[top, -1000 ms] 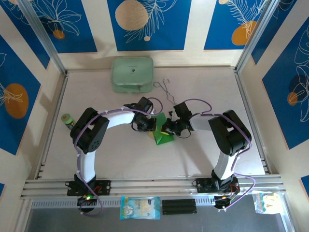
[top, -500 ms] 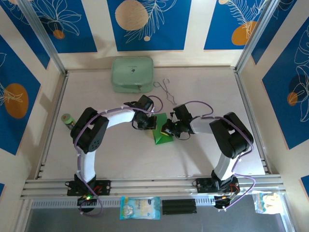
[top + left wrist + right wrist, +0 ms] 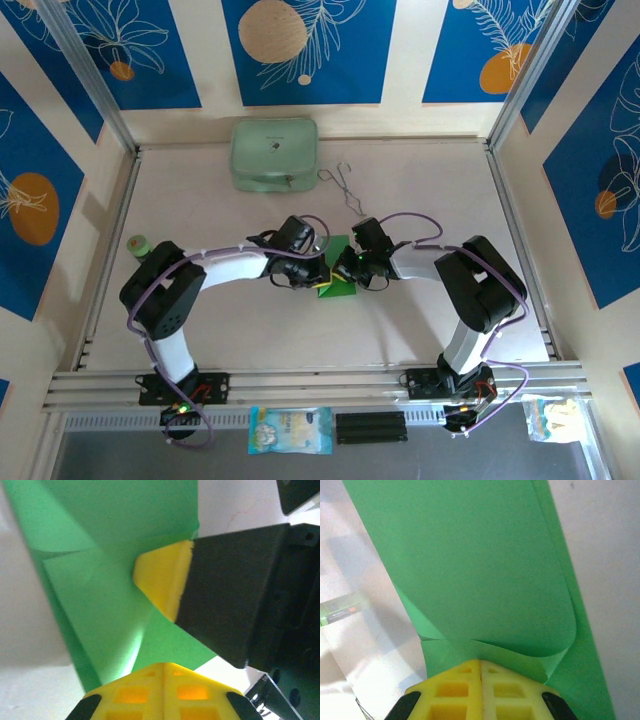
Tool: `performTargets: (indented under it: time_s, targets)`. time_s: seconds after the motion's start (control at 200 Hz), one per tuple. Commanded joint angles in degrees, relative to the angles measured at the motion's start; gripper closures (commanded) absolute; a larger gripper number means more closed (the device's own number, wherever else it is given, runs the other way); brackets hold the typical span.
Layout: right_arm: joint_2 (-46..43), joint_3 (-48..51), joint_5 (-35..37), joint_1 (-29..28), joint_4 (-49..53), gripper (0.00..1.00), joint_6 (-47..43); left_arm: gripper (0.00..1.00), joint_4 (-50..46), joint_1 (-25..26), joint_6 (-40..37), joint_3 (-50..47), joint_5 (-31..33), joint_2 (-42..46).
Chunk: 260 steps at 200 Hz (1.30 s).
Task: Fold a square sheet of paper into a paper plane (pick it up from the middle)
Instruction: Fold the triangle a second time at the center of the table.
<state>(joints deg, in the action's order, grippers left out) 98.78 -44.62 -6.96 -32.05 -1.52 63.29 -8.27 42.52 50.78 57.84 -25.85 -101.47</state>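
**Mia:** Where is the paper (image 3: 338,282) sitting?

**Tom:** It is sitting on the surface (image 3: 420,180). It is on the arms' side of the case (image 3: 275,153), a bit to the right of it and well apart from it. It is bright green, and it is already showing folds and flaps.

**Mia:** What are the left fingers (image 3: 135,695) doing?

**Tom:** They are pressing together, with hardly any gap between them. Their tips are touching the paper's edge. I cannot tell if any paper is going in between them.

**Mia:** And the right fingers (image 3: 455,700)?

**Tom:** They are pressing together too, and they are pinching the paper. One flap is curling over, and its rolled edge is running right into their tips.

**Mia:** Are the two sets of fingers getting close?

**Tom:** Yes. They are meeting over the paper from both sides. One yellow tip of the right fingers is touching the paper just beside the left fingers.

**Mia:** What is lying by the case?

**Tom:** The thin wire tongs (image 3: 343,185) are lying just to the right of the case, apart from the paper.
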Motion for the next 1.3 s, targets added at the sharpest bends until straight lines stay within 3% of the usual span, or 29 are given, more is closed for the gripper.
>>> performTargets:
  time_s: [0.0,0.64,1.296]
  targets:
    - [2.07,1.51,2.57,-0.60,8.46,0.99,0.55,0.92,2.08,0.32,1.91,1.43,-2.21,-1.66]
    - [2.69,1.20,2.17,0.14,9.55,0.99,-0.34,0.94,-2.21,0.92,-1.11,0.60,-1.05,-6.00]
    - [3.78,1.08,1.78,0.74,10.05,1.00,-0.33,0.99,-11.54,2.22,-9.33,-1.90,1.66,-5.99]
